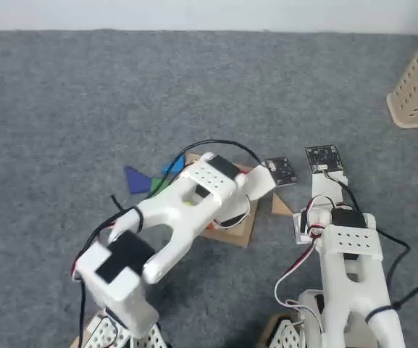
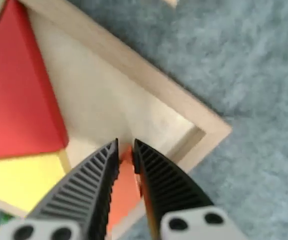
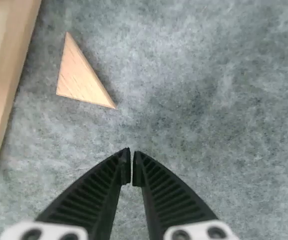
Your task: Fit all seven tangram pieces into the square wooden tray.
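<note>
The left pincer (image 2: 125, 146) is down inside the square wooden tray (image 2: 134, 65), its two black ribbed fingers clenched on a thin orange wooden piece (image 2: 125, 192) that shows as a narrow strip between them, close to one inner corner of the tray. Also in the tray, farther from that corner, a large red wooden triangle (image 2: 19, 90) lies flat, and a yellow wooden piece (image 2: 19, 180) sits right against it along one edge. From where I stand looking down, the white left arm stretches across the tray (image 1: 234, 233) and covers most of it. On the far-left side of the tray, off the wood and on the grey felt tabletop (image 1: 85, 109), lie a dark blue triangle (image 1: 136, 179), a lighter blue piece (image 1: 174, 166) and a green piece (image 1: 160, 186), bunched near one another just beside the tray's rim. On the opposite side of the tray a small plain-wood triangle (image 3: 81, 77) lies flat on the felt, just beside the tray (image 3: 4, 65) but not touching it. The right pincer (image 3: 132, 156) hangs over bare felt a little out from that triangle, on the side away from the tray; its fingers are pressed together with nothing between them. Well away from the tray, at the far right edge of the tabletop, stands a cream slatted basket (image 1: 417, 80).
</note>
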You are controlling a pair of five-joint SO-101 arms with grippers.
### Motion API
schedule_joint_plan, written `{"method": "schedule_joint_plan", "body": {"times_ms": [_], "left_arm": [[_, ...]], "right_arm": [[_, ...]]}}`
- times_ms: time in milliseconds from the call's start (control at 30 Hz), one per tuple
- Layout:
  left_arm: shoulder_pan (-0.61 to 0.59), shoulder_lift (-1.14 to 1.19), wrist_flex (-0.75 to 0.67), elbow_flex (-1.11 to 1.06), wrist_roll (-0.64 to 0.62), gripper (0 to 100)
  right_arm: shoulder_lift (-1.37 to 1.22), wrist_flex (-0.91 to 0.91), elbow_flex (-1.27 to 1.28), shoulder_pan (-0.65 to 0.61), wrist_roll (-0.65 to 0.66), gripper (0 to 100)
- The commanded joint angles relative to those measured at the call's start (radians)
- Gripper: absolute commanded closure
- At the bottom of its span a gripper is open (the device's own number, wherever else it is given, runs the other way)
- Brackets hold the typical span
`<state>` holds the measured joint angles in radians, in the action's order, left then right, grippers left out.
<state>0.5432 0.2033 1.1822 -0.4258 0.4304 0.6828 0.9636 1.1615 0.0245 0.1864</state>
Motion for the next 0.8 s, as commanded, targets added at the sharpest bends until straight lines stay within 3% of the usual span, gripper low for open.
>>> {"method": "schedule_joint_plan", "body": {"times_ms": [0,367,633,767], "left_arm": [[-0.008,-0.164,0.017,-0.054,0.005,90],[-0.043,-0.232,0.031,-0.061,0.002,88],[-0.307,-0.532,0.06,-0.073,-0.029,88],[-0.393,-0.572,0.057,-0.125,-0.028,88]], "right_arm": [[0.002,-0.018,-0.005,0.004,-0.002,99.2],[-0.004,-0.019,-0.005,0.004,-0.002,99.2],[-0.004,-0.019,-0.006,0.004,0.0,99.0],[-0.004,-0.016,-0.008,-0.002,0.003,98.8]]}}
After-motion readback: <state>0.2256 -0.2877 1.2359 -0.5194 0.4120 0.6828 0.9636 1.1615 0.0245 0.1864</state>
